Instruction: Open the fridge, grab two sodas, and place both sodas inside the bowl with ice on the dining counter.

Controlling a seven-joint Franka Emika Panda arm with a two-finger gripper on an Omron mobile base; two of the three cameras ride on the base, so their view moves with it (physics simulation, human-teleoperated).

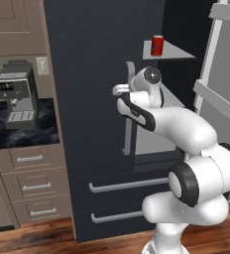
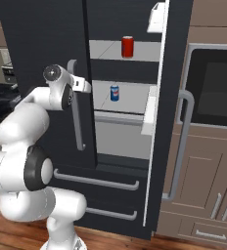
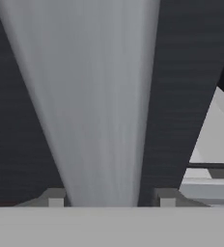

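Observation:
The dark fridge (image 1: pixel 87 74) (image 2: pixel 37 39) has its left door closed and its right door (image 2: pixel 169 97) swung open. My gripper (image 1: pixel 121 90) (image 2: pixel 83 87) (image 3: pixel 109 198) is at the top of the left door's grey bar handle (image 1: pixel 128 129) (image 2: pixel 77 127) (image 3: pixel 99 120). In the hand view the two tips sit on either side of that bar, not yet shut on it. A red soda (image 1: pixel 157 45) (image 2: pixel 127 47) stands on an upper shelf inside. A blue soda (image 2: pixel 114 92) stands on the shelf below. The bowl and the dining counter are out of view.
A coffee machine (image 1: pixel 15 94) sits on the dark counter left of the fridge, above wood drawers (image 1: pixel 32 186). Two fridge drawers with bar handles (image 1: pixel 122 186) lie below the doors. A built-in oven (image 2: pixel 213 88) and wood cabinets (image 2: pixel 208 195) stand right of the open door.

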